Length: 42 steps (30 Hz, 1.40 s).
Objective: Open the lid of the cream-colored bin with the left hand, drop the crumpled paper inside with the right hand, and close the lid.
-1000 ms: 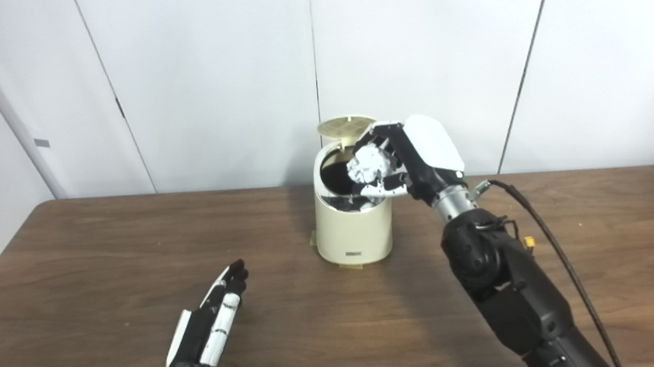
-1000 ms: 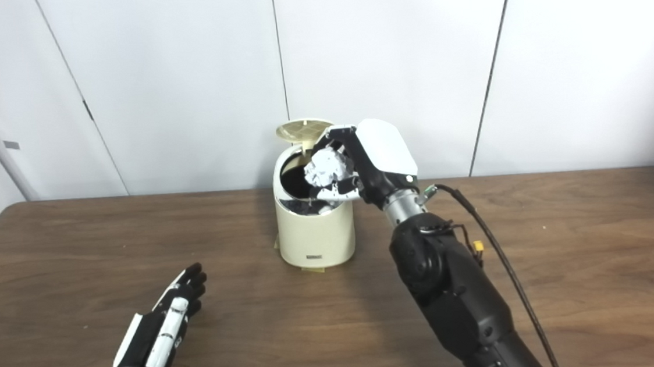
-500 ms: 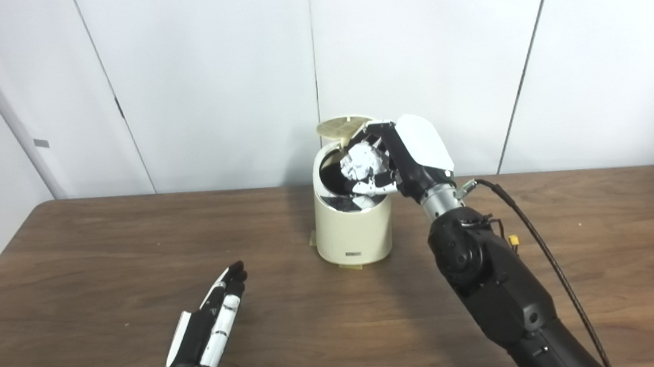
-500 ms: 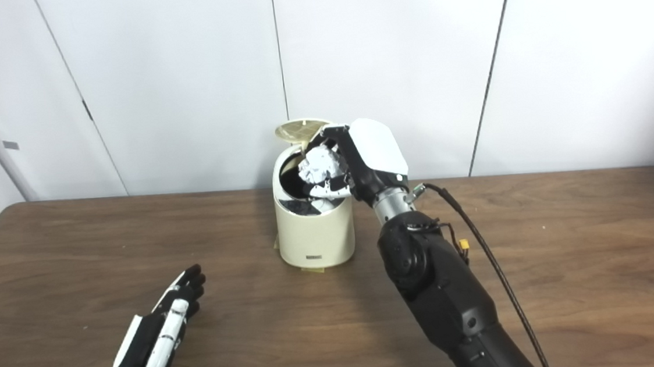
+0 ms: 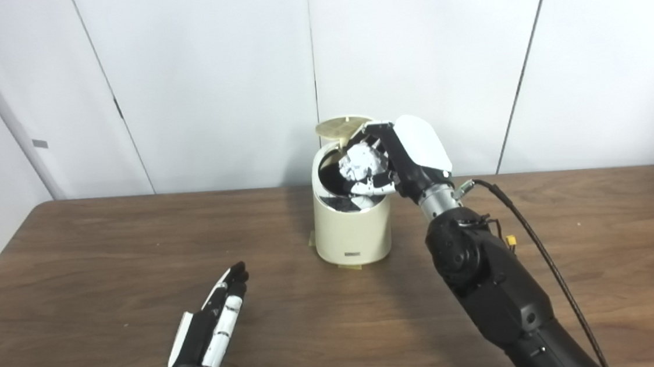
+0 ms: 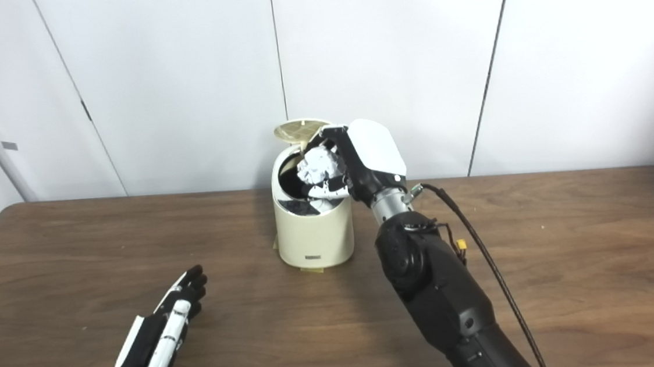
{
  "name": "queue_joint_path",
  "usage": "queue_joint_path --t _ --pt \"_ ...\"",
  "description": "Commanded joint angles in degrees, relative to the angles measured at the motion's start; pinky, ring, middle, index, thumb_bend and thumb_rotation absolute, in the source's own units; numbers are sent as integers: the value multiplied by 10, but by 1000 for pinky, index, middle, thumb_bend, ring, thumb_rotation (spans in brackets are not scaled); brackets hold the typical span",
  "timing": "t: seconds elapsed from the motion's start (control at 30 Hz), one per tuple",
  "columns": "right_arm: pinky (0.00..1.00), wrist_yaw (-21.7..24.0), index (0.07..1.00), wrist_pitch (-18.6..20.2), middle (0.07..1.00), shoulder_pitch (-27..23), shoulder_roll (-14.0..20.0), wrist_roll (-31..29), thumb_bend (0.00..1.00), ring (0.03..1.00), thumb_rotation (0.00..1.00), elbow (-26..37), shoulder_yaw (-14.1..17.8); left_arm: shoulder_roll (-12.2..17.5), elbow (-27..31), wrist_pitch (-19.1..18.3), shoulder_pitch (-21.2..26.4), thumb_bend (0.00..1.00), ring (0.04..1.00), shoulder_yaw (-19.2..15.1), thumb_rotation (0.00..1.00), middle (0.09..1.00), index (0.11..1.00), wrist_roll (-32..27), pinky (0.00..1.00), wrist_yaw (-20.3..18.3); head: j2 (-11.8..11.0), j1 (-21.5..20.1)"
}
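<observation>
Right hand (image 5: 398,157) curled around the paper ball (image 5: 362,163), fingers closed on it, held over the bin's open mouth, toward its 3 o'clock rim. Bin (image 5: 354,228) cream, upright on the table (image 5: 77,273), near the far edge at 12 o'clock. Lid (image 5: 343,126) swung up at the back, just beside the fingertips. Dark interior showing. Left hand (image 5: 213,332) at 7 o'clock from the bin, well apart, fingers straight and empty, held above the table.
</observation>
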<state>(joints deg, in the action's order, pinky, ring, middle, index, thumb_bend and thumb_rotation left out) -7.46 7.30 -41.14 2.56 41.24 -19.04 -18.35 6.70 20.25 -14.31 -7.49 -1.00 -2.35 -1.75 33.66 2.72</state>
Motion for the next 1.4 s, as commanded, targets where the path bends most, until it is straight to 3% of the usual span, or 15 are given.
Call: queue_joint_path --t 0.0,0.03,0.07,0.13,0.2,0.23,0.33,0.4,0.6,0.67,0.83,0.87,1.07,1.27,1.37 --pt "425 35 551 19 524 -26 -3 -3 503 406 0 15 -9 -20 18 13 -20 548 961 2 824 944 974 -1 980 6 1 0" --pt "465 46 518 30 602 -26 -2 -2 507 442 0 19 -11 -21 17 13 -20 541 959 2 819 944 975 -3 975 6 1 0" --pt "472 56 607 39 648 -26 0 -1 652 512 17 22 -13 -22 17 14 -20 534 960 3 815 946 975 -3 976 7 1 0" --pt "429 66 706 49 681 -27 2 0 797 550 84 25 -16 -22 16 16 -19 510 958 4 811 947 976 -3 978 6 1 1" --pt "347 67 734 53 598 -26 2 1 838 475 110 27 -18 -23 14 17 -18 503 959 5 808 948 978 -2 980 6 2 2" --pt "230 68 744 55 443 -26 2 2 846 333 121 27 -19 -23 13 18 -18 502 957 5 805 948 979 -3 977 6 2 2" --pt "107 71 758 63 278 -27 3 3 849 175 144 29 -21 -23 10 22 -16 503 956 5 794 949 980 -6 977 6 2 1" --pt "76 73 756 66 231 -27 3 3 861 130 152 29 -22 -24 9 22 -15 502 956 5 789 950 981 -5 975 7 1 1" --pt "87 75 745 67 251 -27 8 2 869 151 153 30 -25 -24 6 22 -13 489 962 6 785 950 978 -7 980 9 1 1" --pt "133 75 743 65 331 -26 10 1 866 231 146 31 -25 -23 4 24 -13 496 962 7 778 951 980 -8 985 9 1 1" --pt "135 76 726 64 312 -24 14 3 862 221 130 36 -26 -23 7 21 -13 496 963 10 772 950 979 -8 985 11 1 2" --pt "192 77 724 65 405 -24 15 4 858 306 134 37 -26 -23 7 21 -13 496 963 10 768 950 980 -8 988 11 1 2" --pt "377 78 706 63 600 -20 20 4 855 510 136 37 -29 -22 8 16 -14 500 965 13 758 950 976 -6 992 12 1 2" --pt "364 76 692 61 587 -17 21 3 850 496 124 38 -29 -21 8 15 -14 508 969 16 739 953 982 -6 996 12 1 1" --pt "469 73 710 50 693 -18 24 4 857 613 122 37 -32 -20 7 16 -14 514 970 18 742 953 980 -2 996 13 1 1"
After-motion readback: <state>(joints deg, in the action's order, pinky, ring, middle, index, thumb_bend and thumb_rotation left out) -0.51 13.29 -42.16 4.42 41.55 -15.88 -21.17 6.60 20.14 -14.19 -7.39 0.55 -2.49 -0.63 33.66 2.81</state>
